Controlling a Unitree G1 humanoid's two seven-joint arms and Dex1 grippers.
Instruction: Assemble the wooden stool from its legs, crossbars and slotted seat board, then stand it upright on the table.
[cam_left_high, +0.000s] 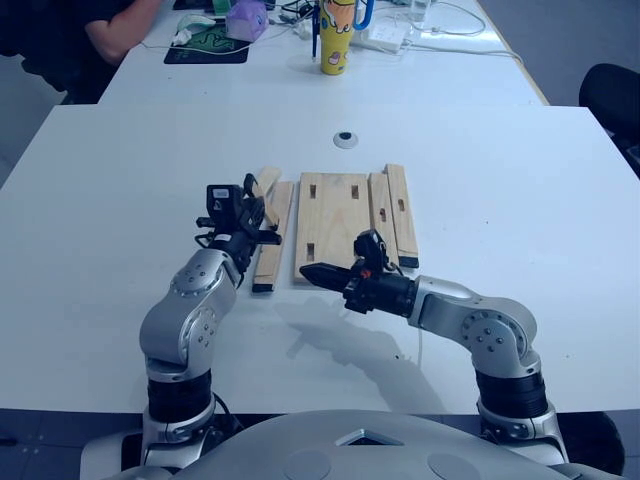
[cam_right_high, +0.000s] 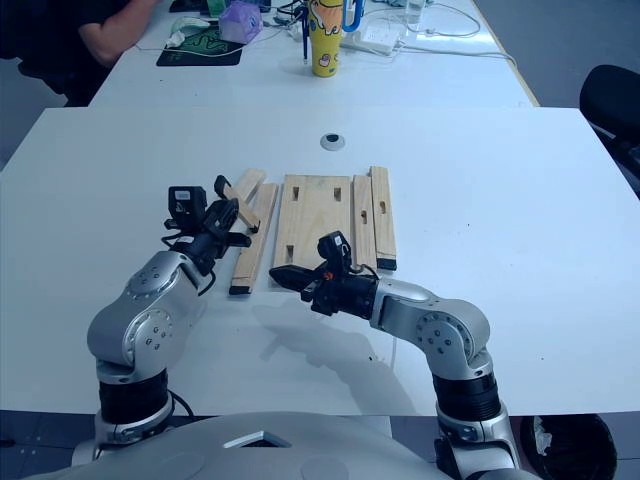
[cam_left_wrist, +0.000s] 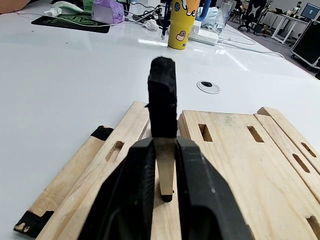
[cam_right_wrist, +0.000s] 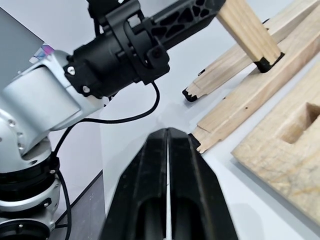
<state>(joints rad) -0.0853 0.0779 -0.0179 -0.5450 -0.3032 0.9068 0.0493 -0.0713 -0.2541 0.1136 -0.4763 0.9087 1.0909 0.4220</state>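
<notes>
One seat board (cam_left_high: 330, 225), four bars (cam_left_high: 400, 210) flat, fifth bar (cam_left_wrist: 166, 180) in left pincer (cam_left_wrist: 164, 150)

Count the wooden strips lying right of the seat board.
2. Both lie side by side right of the seat board: inner strip, outer strip. None seems hidden.

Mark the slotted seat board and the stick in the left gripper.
Pale wooden slotted seat board (cam_left_high: 335, 215), left eye view, bare centre.
Short pale wooden stick (cam_left_wrist: 164, 162), left wrist view, shaft between fingers.

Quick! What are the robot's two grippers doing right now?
Left gripper: jaws closed on a wooden leg.
Right gripper: jaws closed, holding nothing.
</notes>
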